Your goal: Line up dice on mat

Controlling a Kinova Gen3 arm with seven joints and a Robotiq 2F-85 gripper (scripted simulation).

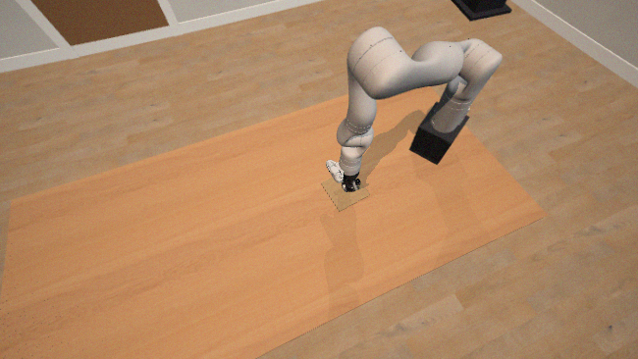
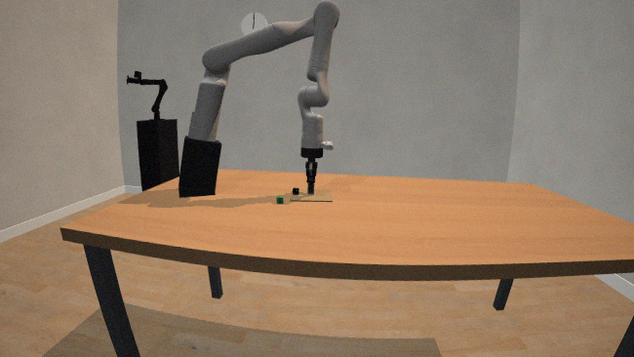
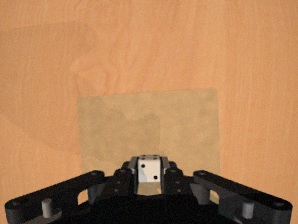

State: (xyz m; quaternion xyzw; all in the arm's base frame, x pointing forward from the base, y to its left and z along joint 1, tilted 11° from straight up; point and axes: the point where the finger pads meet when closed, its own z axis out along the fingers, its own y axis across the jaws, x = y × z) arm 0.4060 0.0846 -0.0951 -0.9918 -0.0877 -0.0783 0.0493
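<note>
My gripper (image 1: 351, 186) (image 2: 310, 190) (image 3: 149, 166) is shut on a white die (image 3: 149, 171), whose visible face shows two dots in the wrist view. It is low over the small tan mat (image 1: 345, 200) (image 2: 322, 198) (image 3: 182, 123), at about the mat's middle. I cannot tell whether the die touches the mat. A black die (image 2: 295, 191) stands at the mat's left end in the exterior view. A green die (image 2: 280, 199) lies on the table just left of the mat. Both are hidden in the top view.
The robot's black base block (image 1: 434, 142) (image 2: 199, 167) stands on the wooden table (image 1: 196, 235) (image 2: 390, 229) behind the mat. A second black pedestal with a small arm (image 2: 156, 146) stands beyond the table.
</note>
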